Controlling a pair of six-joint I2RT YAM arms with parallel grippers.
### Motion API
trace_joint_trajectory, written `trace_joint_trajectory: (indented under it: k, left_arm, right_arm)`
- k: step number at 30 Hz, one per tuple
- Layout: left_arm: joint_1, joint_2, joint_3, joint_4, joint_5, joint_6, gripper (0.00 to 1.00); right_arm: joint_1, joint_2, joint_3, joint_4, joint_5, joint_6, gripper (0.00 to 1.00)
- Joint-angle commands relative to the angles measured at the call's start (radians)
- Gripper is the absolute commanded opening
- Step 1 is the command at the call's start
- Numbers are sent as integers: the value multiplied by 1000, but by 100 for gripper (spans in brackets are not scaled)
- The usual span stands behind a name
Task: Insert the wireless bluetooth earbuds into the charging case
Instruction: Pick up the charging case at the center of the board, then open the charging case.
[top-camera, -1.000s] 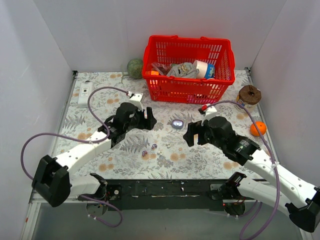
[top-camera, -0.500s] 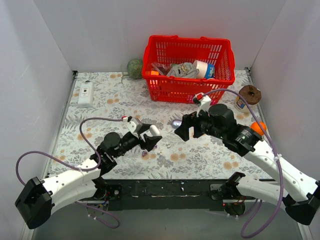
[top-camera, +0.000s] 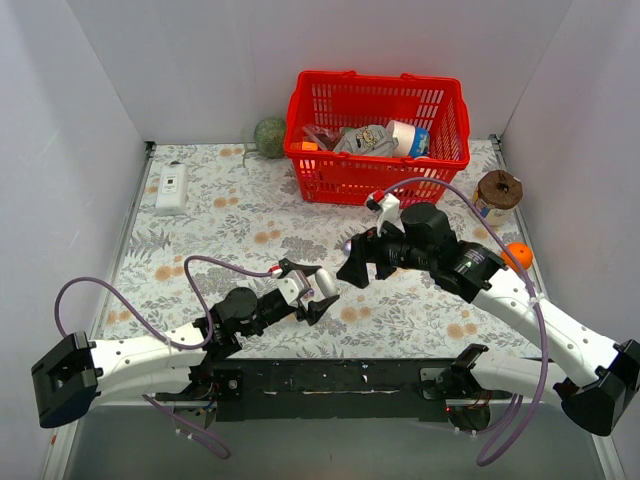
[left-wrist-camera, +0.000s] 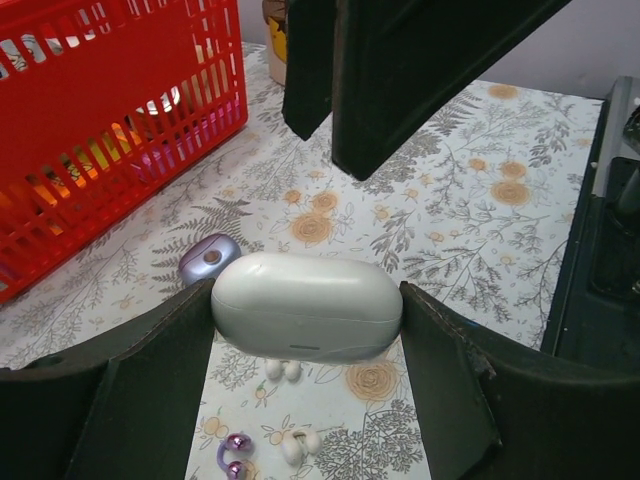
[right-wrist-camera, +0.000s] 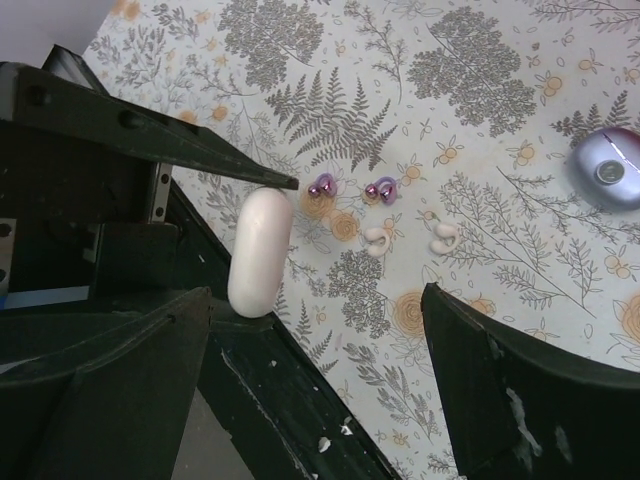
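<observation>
Left gripper (top-camera: 320, 292) clamps white earbud case end to end, near-left of lavender charging case (right-wrist-camera: 608, 170). Earbuds (right-wrist-camera: 381, 189) also near-left of it. Case flat, long axis roughly left-right. Right gripper (top-camera: 356, 262) just beside it, wide, empty.

Purples, white, red
Glossy purple earbuds (right-wrist-camera: 322, 184), lavender case (right-wrist-camera: 608, 170), white earbud case, red basket (top-camera: 375, 135); cloth (top-camera: 230, 215) printed with grey ferns, orange blooms.

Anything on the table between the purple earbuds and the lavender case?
Nothing visible: right wrist view shows bare tablecloth between the earbuds and the charging case. Two white buds lie just beside that line.
</observation>
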Motion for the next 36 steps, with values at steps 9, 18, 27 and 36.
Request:
trace_joint_trajectory:
  k: [9,18,27,36]
  left_arm:
    - [-14,16,-8,52,-73,50,0]
    - [-28,34,3,58,-77,50,0]
    - [-51,40,20,61,-84,51,0]
    - [-72,31,20,55,-97,54,0]
  right_arm:
    - [21,45,26,62,-91,9,88]
    - [50,91,40,59,-81,3,91]
    - [55,138,28,29,-49,-6,91]
    - [55,132,5,19,-7,-5,90]
